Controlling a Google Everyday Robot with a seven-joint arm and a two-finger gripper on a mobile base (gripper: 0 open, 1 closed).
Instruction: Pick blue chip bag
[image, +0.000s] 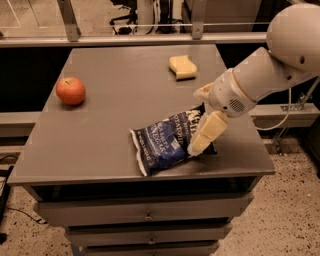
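The blue chip bag lies flat on the grey table, near its front edge and right of centre, with its white lettering facing up. My gripper comes in from the right on a white arm and is at the bag's right end. It is open: one cream finger slants down over the bag's right edge with its tip at the bag, and the other is above, behind the bag's top corner. Nothing is held.
A red apple sits at the table's left side. A yellow sponge lies at the back right. Drawers are under the table top. A railing and a floor with chairs lie beyond the back edge.
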